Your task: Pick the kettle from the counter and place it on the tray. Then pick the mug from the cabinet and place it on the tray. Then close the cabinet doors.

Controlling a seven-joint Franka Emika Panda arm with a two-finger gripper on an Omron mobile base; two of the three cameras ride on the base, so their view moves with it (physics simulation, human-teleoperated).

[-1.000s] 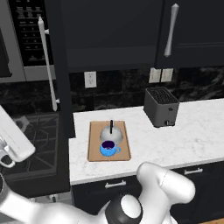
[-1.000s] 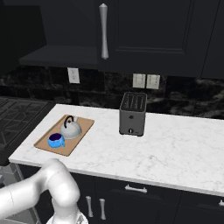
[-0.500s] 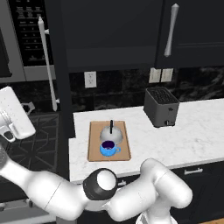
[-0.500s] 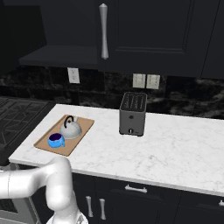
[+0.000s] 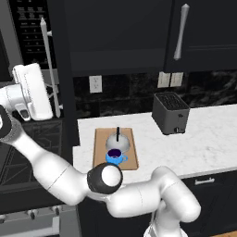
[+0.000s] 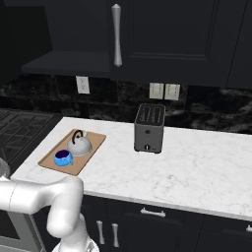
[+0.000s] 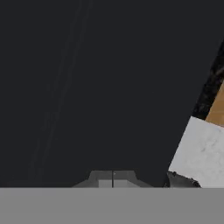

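The silver-grey kettle (image 5: pixel 117 141) (image 6: pixel 79 145) and the blue mug (image 5: pixel 115 156) (image 6: pixel 63 157) both stand on the wooden tray (image 5: pixel 99 139) (image 6: pixel 96 140), which lies on the white counter (image 5: pixel 208 134) (image 6: pixel 197 167). The cabinet (image 5: pixel 115 37) (image 6: pixel 69 64) is open on its left side. Its left door (image 5: pixel 62 69) stands swung out, edge toward the camera. The right door (image 5: pixel 203 28) (image 6: pixel 167 34) is closed. My white hand (image 5: pixel 33 90) hangs just left of the open door. My gripper (image 7: pixel 113 177) is shut, empty, and faces the door's flat black panel (image 7: pixel 109 87) up close.
A black toaster (image 5: pixel 170 113) (image 6: pixel 149 128) stands on the counter right of the tray. The microwave (image 5: pixel 28 37) is right behind my hand. The gas stovetop (image 5: pixel 41 139) (image 6: pixel 24 130) lies to the left of the counter.
My hand has risen from low on the left and moved right, up beside the open left door. Kettle, mug and tray have not moved.
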